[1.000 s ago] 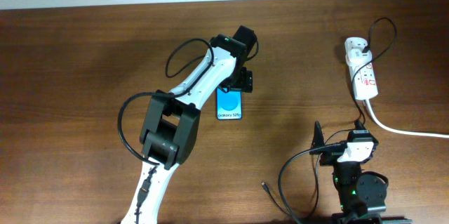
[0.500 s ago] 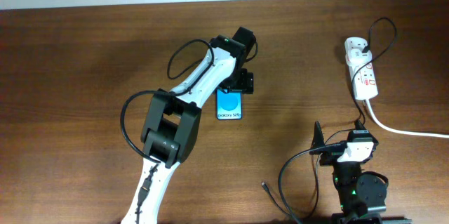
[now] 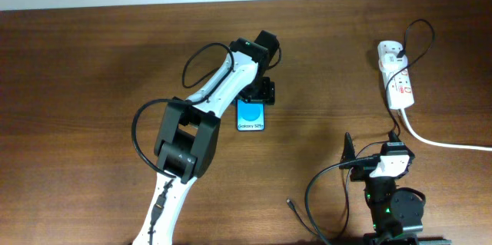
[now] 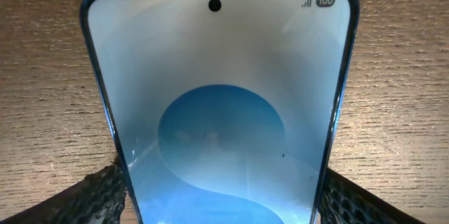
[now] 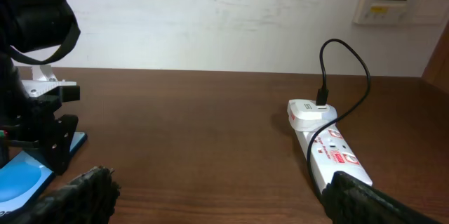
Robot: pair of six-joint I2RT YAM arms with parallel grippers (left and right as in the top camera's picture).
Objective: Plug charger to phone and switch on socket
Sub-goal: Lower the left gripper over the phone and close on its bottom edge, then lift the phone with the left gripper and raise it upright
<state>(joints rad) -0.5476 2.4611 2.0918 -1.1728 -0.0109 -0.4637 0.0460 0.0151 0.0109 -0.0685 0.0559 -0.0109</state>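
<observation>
The phone [image 3: 251,116] lies flat on the wooden table, blue screen up, its dark text at the near end. My left gripper [image 3: 256,91] is closing on the phone's far end. In the left wrist view the phone [image 4: 217,97] fills the frame, and the left gripper's [image 4: 221,182] fingers sit beside both long edges. The white socket [image 3: 397,80] lies at the far right, with a black plug in its far end. The charger's thin black cable loops from that plug, and its connector tip [image 3: 290,201] lies loose on the table near the front. My right gripper [image 3: 373,144] is open and empty.
A thick white cord [image 3: 438,141] runs from the socket to the right edge. The right wrist view shows the socket [image 5: 330,147], the charger cable loop [image 5: 365,76], the phone's corner [image 5: 21,182] and a white wall behind the table.
The left gripper's fingers have drawn in toward the phone's sides. The phone, the charger and the right arm have not moved.
</observation>
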